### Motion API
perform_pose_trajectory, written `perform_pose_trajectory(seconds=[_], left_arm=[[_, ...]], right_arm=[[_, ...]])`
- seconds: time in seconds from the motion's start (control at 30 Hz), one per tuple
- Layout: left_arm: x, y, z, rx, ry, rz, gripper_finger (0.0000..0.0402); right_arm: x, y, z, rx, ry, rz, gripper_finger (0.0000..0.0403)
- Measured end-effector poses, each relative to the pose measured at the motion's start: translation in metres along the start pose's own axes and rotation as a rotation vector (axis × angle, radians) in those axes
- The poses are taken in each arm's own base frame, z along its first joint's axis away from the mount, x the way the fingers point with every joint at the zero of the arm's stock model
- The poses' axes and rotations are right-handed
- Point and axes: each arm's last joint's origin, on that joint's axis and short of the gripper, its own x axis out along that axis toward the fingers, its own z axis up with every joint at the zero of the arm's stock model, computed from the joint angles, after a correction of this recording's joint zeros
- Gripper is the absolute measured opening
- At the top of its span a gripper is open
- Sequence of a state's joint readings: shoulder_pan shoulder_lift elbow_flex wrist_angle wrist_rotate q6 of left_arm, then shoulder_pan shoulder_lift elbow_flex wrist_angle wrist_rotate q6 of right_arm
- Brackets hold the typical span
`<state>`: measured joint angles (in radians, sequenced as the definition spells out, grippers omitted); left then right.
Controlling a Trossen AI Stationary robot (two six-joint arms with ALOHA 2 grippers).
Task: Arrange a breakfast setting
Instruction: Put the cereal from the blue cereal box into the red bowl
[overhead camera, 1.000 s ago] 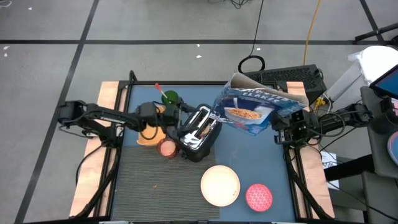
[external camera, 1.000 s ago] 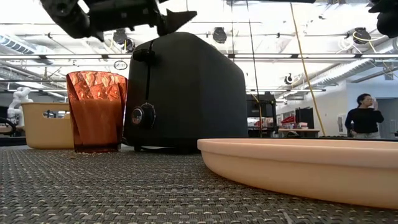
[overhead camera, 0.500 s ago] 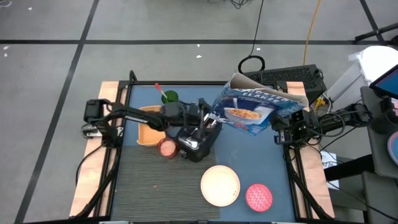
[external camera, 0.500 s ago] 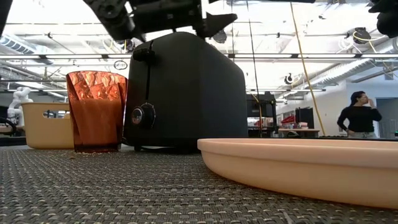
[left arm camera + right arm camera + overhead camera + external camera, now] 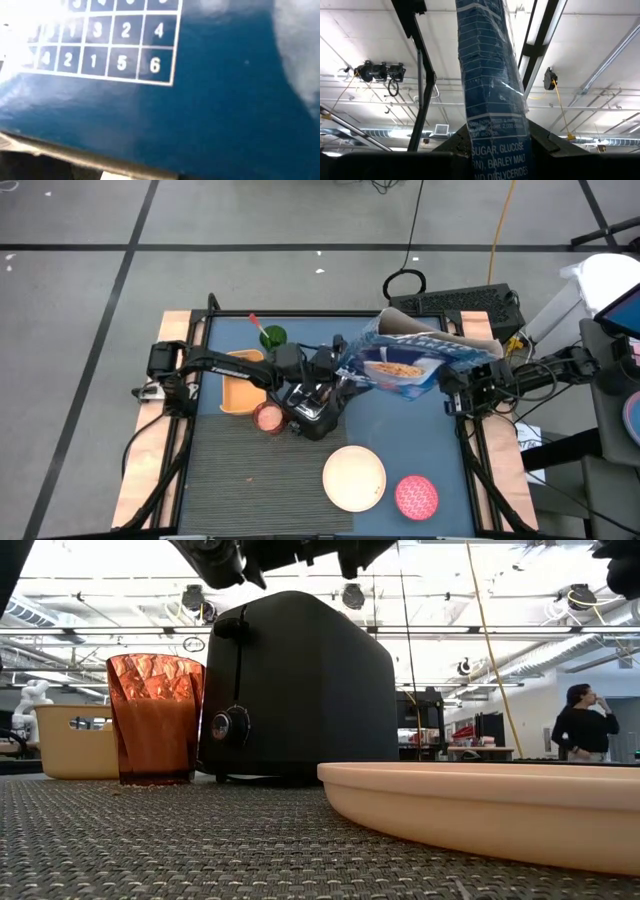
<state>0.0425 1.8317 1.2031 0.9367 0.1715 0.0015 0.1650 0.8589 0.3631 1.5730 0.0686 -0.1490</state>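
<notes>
Your right gripper is at the right edge of the table and pinches a blue cereal box, which it holds in the air, tilted, above the back part of the blue mat. In the right wrist view the narrow side of the box stands between the two dark fingers, with the ceiling behind it. Your left arm reaches across from the left side, and the left gripper is over the toaster, very near the lower left corner of the box. The left wrist view is filled by a blue panel of the box with a white grid of numbers, so the camera is very near it. The left fingers are spread wide, but you cannot tell if they touch the box. The round cream plate lies at the front of the table on the woven mat, and nothing lies on it. The pink bowl is just beside the plate, on its right. The red-handled spoon stands at the back left, in a green cup. The orange container and a small red cup are on the left of the toaster. In the low view a person stands far behind the table.
</notes>
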Motion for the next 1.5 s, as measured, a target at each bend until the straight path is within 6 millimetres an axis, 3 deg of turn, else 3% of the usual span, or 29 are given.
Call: perform_pose_trajectory(seconds=[0.63,1.17,1.5], left_arm=[[0.003,-0.001,0.007,-0.003,-0.034,-0.006,0.0395],[0.002,-0.002,0.021,0.053,-0.18,-0.01,0.0393],[0.001,-0.002,0.022,0.058,-0.189,-0.01,0.0329]], right_arm=[[0.0,0.0,-0.004,-0.007,0.044,0.001,0.0088],[-0.001,0.001,-0.012,-0.012,0.122,0.008,0.0088],[-0.002,0.001,-0.013,-0.012,0.129,0.008,0.0088]])
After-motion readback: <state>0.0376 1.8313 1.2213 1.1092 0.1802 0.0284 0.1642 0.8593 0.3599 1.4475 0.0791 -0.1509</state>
